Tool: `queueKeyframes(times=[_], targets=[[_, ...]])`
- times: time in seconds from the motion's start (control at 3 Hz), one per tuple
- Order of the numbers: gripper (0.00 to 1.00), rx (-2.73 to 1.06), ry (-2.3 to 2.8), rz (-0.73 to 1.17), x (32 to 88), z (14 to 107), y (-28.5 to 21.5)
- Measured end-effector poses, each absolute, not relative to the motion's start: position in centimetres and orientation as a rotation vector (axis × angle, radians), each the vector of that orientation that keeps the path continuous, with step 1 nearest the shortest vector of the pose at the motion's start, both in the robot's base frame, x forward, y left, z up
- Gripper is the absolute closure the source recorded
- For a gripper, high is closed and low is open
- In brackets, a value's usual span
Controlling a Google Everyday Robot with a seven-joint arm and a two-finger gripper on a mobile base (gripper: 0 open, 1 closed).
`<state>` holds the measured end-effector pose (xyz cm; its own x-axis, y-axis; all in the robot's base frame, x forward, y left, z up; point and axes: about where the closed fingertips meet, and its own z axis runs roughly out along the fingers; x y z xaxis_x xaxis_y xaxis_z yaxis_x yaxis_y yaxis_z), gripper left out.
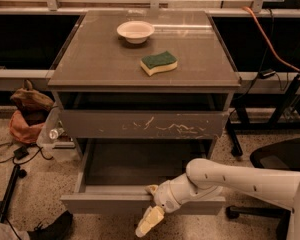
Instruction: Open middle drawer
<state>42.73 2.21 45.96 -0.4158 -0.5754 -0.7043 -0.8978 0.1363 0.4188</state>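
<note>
The cabinet (140, 69) fills the middle of the view. Just under its top sits the scratched drawer (140, 125). Below that, the middle drawer (100, 204) stands pulled well out of the cabinet toward the camera. Its dark inside is bare to see and its plain front is far forward of the cabinet's legs.

The white arm (240, 181) reaches in from the cabinet's right side, low down, across the right half of that pulled-out front. The gripper (151, 211) is at the front panel's top edge, near its middle, touching or just beside it. It is open, not clamped on the panel.

On the cabinet's top, a green-and-yellow sponge (159, 63) lies toward the front. A small white bowl (135, 31) stands toward the back, apart from the sponge.

By my reading the pull is at or close to its end, since the drawer looks as open as the task asks. If any travel is left, the next move calls for a straight, level draw away from the cabinet. Otherwise it calls for backing off without nudging the front inward.
</note>
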Motion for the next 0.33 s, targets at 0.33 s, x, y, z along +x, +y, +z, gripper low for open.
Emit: queueKeyframes(times=[0.33], targets=[[0.0,-1.388,2.074,1.195,40.24,46.42,2.61]])
